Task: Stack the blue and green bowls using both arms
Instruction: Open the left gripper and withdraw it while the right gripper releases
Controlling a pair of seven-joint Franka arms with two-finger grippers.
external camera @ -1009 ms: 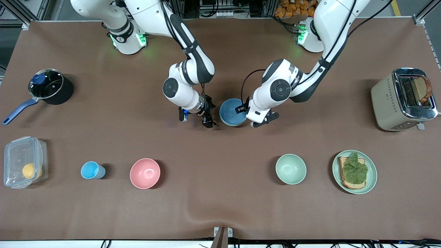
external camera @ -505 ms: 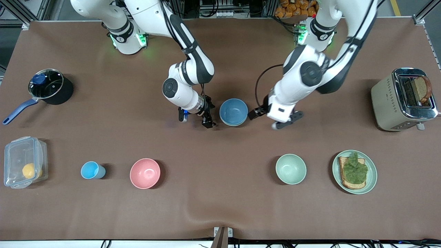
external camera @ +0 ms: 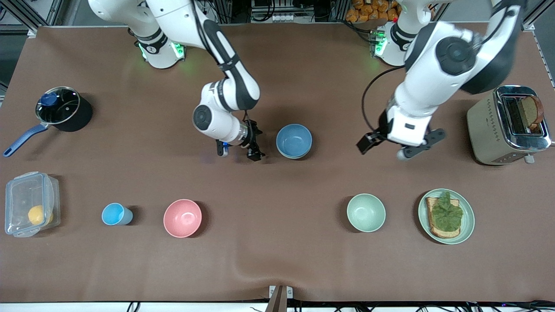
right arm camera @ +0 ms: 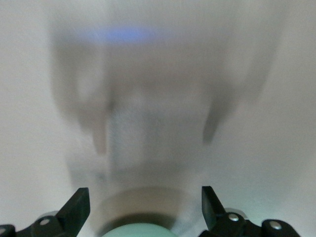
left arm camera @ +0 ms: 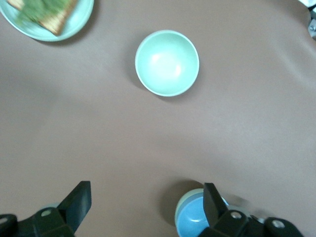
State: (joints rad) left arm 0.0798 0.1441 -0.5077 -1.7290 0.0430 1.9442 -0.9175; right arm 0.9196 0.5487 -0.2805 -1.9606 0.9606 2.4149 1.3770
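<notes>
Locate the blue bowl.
In the front view, the blue bowl sits mid-table, nested in a green bowl, beside the right end effector.

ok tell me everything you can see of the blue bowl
The blue bowl is round, matte mid-blue and empty. It sits upright, nested in a pale green bowl whose rim shows beneath it in the left wrist view. The stack rests mid-table, farther from the front camera than the pink bowl. No gripper touches it.

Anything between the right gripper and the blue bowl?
Nothing visible. The right gripper, open, is beside the blue bowl toward the right arm's end, only bare table between them. The blue bowl already sits in a green bowl. The left gripper, open, hangs over bare table.
</notes>
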